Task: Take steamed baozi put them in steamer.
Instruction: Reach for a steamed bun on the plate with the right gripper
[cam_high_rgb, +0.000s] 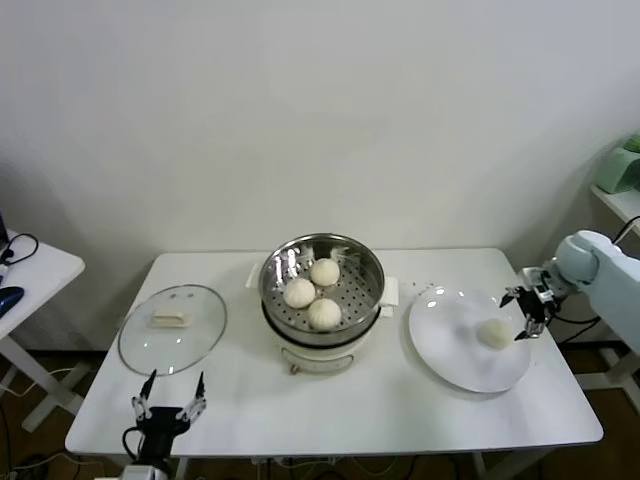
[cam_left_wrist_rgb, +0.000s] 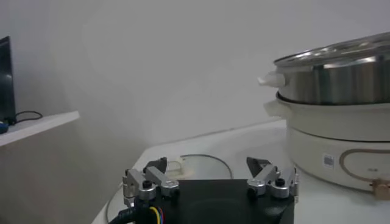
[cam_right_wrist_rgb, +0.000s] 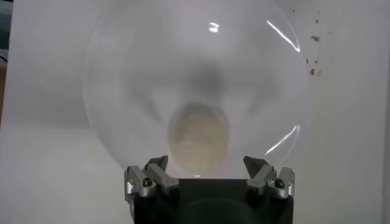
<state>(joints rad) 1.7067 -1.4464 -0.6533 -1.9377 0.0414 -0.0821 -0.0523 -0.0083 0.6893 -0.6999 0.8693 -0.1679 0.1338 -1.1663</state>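
On the white plate (cam_high_rgb: 455, 365), right of the steamer (cam_high_rgb: 322, 290), we see one steamed baozi (cam_high_rgb: 494, 333) remaining.
We note the right gripper (cam_high_rgb: 528, 310) just beside that bun, jaws spread wide and holding nothing. Three buns (cam_high_rgb: 311, 292) sit on the steamer's perforated tray. The left gripper (cam_high_rgb: 169, 400) waits at the table's near edge by the glass lid (cam_high_rgb: 172, 327), likewise open and empty.
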